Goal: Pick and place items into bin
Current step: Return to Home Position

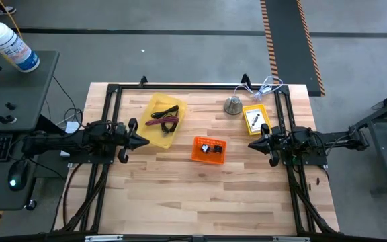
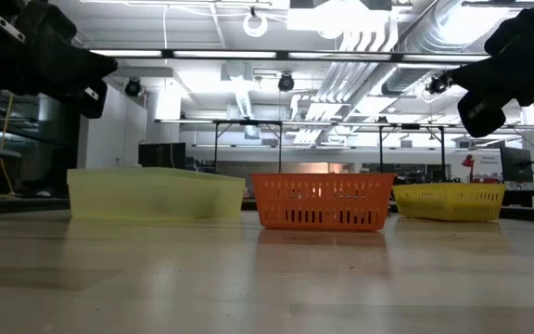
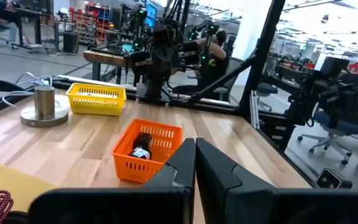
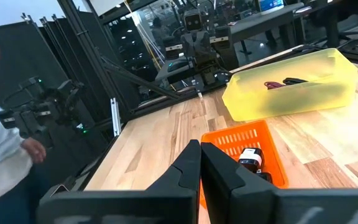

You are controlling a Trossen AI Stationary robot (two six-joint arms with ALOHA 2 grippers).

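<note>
Left pincer: your left gripper [image 1: 140, 140] is clenched, its fingers pressed together on nothing; it hangs above the table, pointing at the right one
Right pincer: your right gripper [image 1: 254, 142] is clenched the same way and empty, held level and facing the left one
Light yellow bin: the bin [image 1: 157, 138] sits just ahead of the left pincer's tip and a little to its side, lower than the fingers
Cables: you find a maroon cable [image 1: 168, 122] and a black cable [image 1: 166, 109] lying inside that bin
Orange basket: the orange basket [image 1: 198, 149] stands between your two pincers, nearer the right one, with black-and-white pieces [image 1: 210, 148] in it
Yellow basket: the small yellow basket [image 1: 263, 114] is just beside the right pincer, holding a white card [image 1: 253, 120]
Metal base: the silver metal base stands just past the yellow basket, ahead of the right pincer and off to its side
</note>
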